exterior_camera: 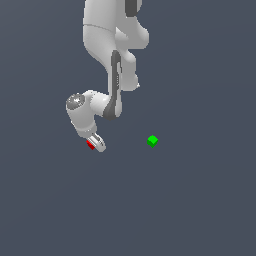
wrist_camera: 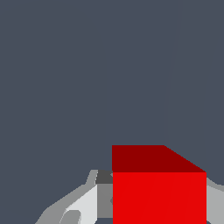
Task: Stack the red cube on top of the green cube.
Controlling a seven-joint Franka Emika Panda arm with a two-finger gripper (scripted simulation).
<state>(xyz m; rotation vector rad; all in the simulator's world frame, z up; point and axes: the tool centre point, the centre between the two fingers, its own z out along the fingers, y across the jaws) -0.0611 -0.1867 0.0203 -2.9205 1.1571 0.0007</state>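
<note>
Two cubes, well apart: carrying red to green.
Gripping red cube [wrist_camera: 159, 197] in closed claw [exterior_camera: 95, 144]; lifting clear, centring squarely over green cube [exterior_camera: 152, 141] toward exterior view's right, lowering gently before releasing.

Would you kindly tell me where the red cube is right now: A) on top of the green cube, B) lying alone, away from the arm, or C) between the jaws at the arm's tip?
C: the red cube sits between the jaws, apart from the green cube.
</note>
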